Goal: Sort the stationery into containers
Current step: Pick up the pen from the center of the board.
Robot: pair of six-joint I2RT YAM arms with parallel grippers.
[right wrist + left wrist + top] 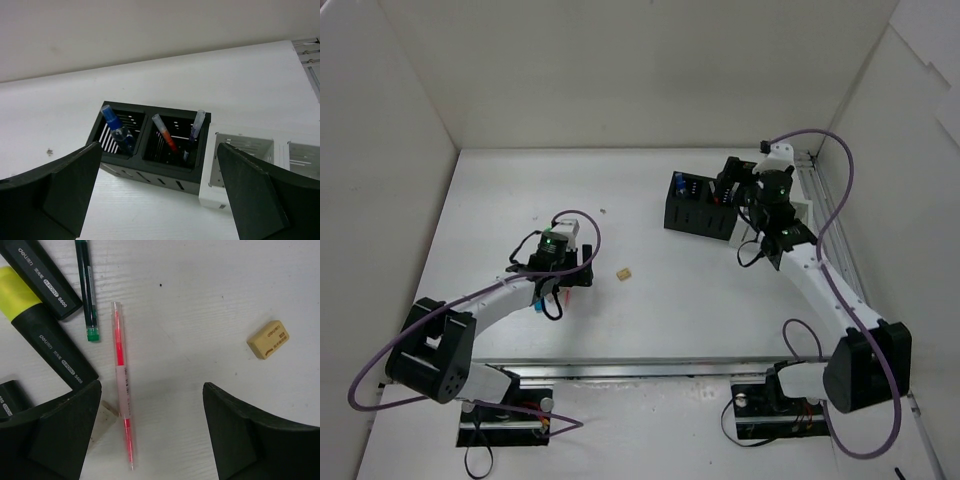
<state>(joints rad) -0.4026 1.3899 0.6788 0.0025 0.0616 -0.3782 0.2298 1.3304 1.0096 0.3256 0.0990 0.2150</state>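
**Near, left arm.** Left gripper [151,407]: points down over the white table [720,300], jaws apart, clamped on nothing.
- Pink pen [122,382]: flat on the table between the two fingers, nearer the finger on the view's left, touching neither.
- Beige eraser [104,416]: partly hidden under that same finger.
- Yellow-tipped highlighter [47,342] and black highlighter [42,277]: lying side by side, just beyond the finger.
- Green-tipped pen [86,285]: next to the highlighters.
- Second eraser [268,339]: alone, well apart to the other side.

**Far, right arm.** Right gripper [159,155]: jaws wide apart and empty, hanging above and in front of the organizers.
- Black organizer [150,172]: its left compartment holds the blue-capped bottle [118,131], leaning. Its right compartment holds a red pen [165,136] and a clear pen [195,127], both tilted.
- White organizer [209,187]: just beside the black one, on its right. The compartments that can be seen hold nothing visible.
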